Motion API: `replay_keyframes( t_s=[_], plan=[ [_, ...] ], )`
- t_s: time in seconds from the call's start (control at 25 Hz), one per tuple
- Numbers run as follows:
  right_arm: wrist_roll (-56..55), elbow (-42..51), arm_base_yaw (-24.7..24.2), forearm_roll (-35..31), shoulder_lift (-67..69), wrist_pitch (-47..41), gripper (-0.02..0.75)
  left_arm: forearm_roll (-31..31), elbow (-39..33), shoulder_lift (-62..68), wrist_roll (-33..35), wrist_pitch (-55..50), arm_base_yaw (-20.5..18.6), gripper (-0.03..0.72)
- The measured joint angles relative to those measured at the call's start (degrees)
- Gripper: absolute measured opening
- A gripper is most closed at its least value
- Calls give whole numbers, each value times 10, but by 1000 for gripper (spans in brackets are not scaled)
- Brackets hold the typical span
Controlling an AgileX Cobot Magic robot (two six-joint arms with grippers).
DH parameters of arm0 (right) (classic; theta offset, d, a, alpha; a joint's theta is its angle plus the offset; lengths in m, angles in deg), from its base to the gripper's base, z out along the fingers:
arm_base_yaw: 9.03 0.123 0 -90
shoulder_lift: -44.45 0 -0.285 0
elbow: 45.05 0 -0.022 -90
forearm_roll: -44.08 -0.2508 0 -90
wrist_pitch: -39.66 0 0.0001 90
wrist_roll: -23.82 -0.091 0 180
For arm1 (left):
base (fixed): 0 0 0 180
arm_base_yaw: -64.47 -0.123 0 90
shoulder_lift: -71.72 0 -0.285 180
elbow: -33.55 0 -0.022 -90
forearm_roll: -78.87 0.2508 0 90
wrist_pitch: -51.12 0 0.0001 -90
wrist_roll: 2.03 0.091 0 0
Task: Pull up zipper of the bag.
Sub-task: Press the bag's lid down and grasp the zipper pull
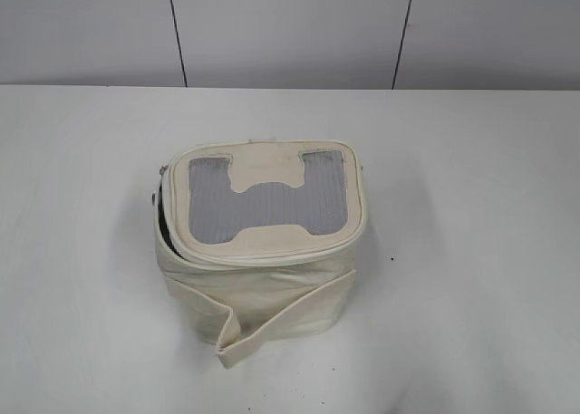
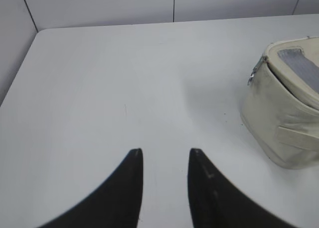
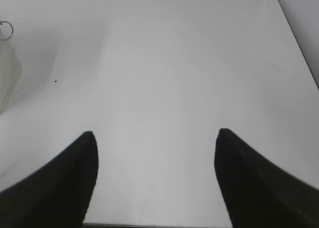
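The cream bag (image 1: 263,278) stands in the middle of the white table, its lid with grey mesh panel (image 1: 267,201) on top. The zipper (image 1: 161,216) gapes dark along the lid's left edge, with a silver pull (image 1: 152,197) at the left rim. In the left wrist view the bag (image 2: 279,118) is at the right, a pull (image 2: 251,79) hanging at its corner. In the right wrist view a ring pull (image 3: 6,28) and the bag's edge (image 3: 7,73) show at far left. The left gripper (image 2: 164,153) and right gripper (image 3: 155,134) are open and empty, apart from the bag. Neither shows in the exterior view.
A loose fabric strap (image 1: 281,328) hangs across the bag's front and ends on the table. Grey wall panels (image 1: 290,29) stand behind the table's far edge. The table's right edge (image 3: 294,43) shows in the right wrist view.
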Motion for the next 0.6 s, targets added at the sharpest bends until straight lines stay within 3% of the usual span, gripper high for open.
replay_keyframes(
  t_s=[0.6],
  plan=[
    [0,0,0,0,0,0,568,0,0,0,0,0,0,243]
  ],
)
